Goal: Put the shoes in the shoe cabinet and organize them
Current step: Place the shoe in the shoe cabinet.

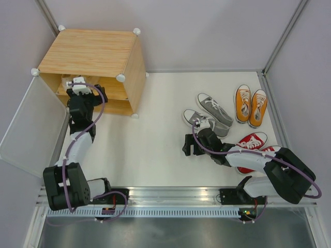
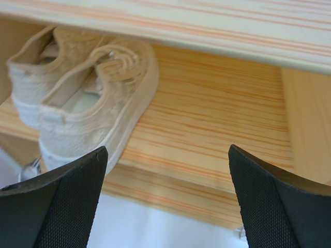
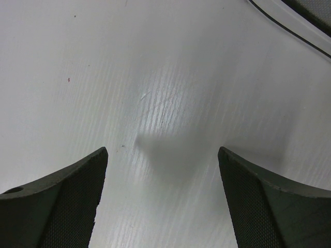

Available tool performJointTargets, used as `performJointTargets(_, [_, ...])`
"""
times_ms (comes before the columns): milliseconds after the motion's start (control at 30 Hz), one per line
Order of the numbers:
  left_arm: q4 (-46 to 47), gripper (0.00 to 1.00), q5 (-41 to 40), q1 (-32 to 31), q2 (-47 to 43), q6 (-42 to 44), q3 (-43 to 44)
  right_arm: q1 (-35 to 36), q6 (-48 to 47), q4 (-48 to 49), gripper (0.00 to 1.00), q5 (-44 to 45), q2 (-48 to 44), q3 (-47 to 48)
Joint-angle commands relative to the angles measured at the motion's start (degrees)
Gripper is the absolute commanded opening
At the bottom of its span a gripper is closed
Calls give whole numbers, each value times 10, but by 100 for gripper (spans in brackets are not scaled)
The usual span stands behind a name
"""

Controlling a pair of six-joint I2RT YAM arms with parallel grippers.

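The light-wood shoe cabinet (image 1: 88, 51) stands at the far left with its white door (image 1: 28, 124) swung open. The cream pair (image 2: 88, 98) sits side by side on the left part of the middle shelf (image 2: 207, 119), heels toward me. My left gripper (image 2: 166, 155) is open and empty just in front of that shelf; in the top view it (image 1: 78, 89) is at the cabinet mouth. The grey pair (image 1: 212, 111), orange pair (image 1: 251, 106) and red pair (image 1: 252, 142) lie on the table at the right. My right gripper (image 1: 190, 146) is open and empty over bare table (image 3: 165, 103), left of the grey shoes.
The right arm's forearm lies across part of the red pair. White walls and metal posts close in the table at the back and sides. The shelf right of the cream pair is bare wood.
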Motion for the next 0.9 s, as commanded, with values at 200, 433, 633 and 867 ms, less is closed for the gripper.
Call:
performJointTargets(200, [104, 99, 197, 5, 158, 53, 83, -2, -10, -6, 91, 20, -9, -5])
performJointTargets(433, [132, 100, 239, 10, 258, 64, 124, -2, -15, -11, 90, 38, 7, 3])
performJointTargets(633, [158, 100, 240, 40, 315, 36, 143, -2, -17, -13, 90, 41, 17, 7])
performJointTargets(867, [173, 99, 277, 70, 346, 25, 153, -2, -18, -15, 90, 47, 17, 7])
